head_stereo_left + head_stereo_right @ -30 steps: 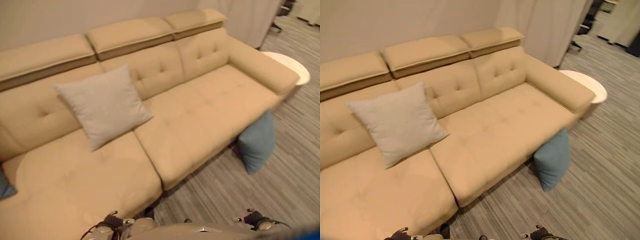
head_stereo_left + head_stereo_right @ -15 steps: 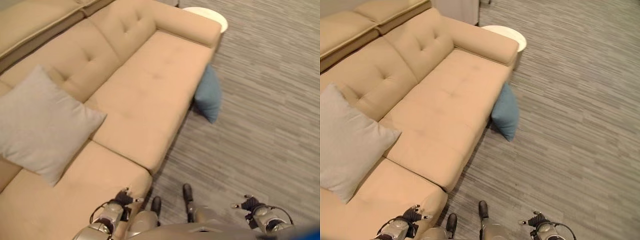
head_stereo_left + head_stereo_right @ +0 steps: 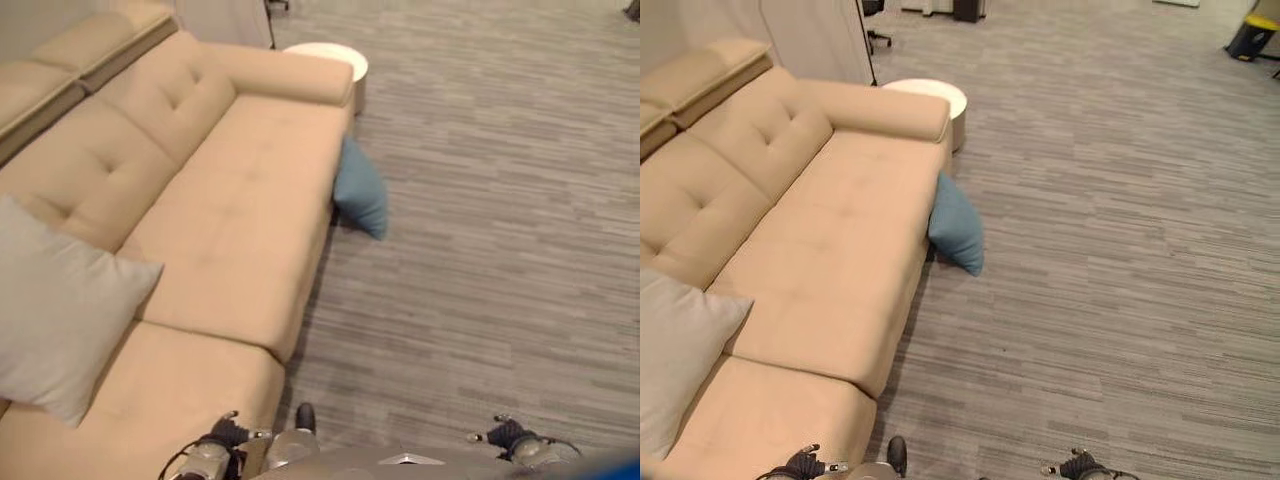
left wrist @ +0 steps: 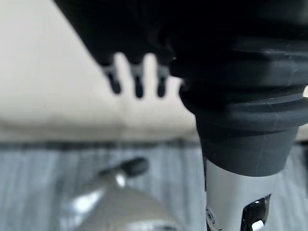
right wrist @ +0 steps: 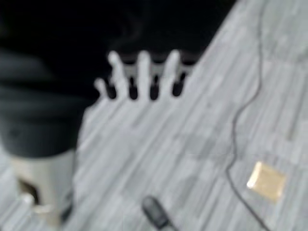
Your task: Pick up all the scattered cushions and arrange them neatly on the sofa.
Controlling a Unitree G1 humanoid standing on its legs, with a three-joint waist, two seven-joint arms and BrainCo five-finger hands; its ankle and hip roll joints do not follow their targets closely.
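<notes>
A blue cushion (image 3: 361, 196) stands on the grey floor, leaning against the front of the beige sofa (image 3: 240, 190) near its armrest. A light grey cushion (image 3: 58, 305) rests on the sofa seat at the left, propped against the backrest. My left hand (image 3: 228, 434) hangs low by the sofa's near corner, fingers (image 4: 137, 83) straight and holding nothing. My right hand (image 3: 508, 434) hangs over the bare floor, its fingers (image 5: 143, 73) also straight and empty. Both hands are far from either cushion.
A round white side table (image 3: 326, 58) stands beside the sofa's armrest. A curtain (image 3: 810, 35) hangs behind the sofa, with a chair base (image 3: 878, 38) past it. A yellow bin (image 3: 1248, 36) sits far right. A brass floor plate (image 5: 266, 181) lies near my right hand.
The camera has swung to the right, so the sofa and both cushions sit further left and more floor shows. The cushions have not moved; both hands stay low and empty.
</notes>
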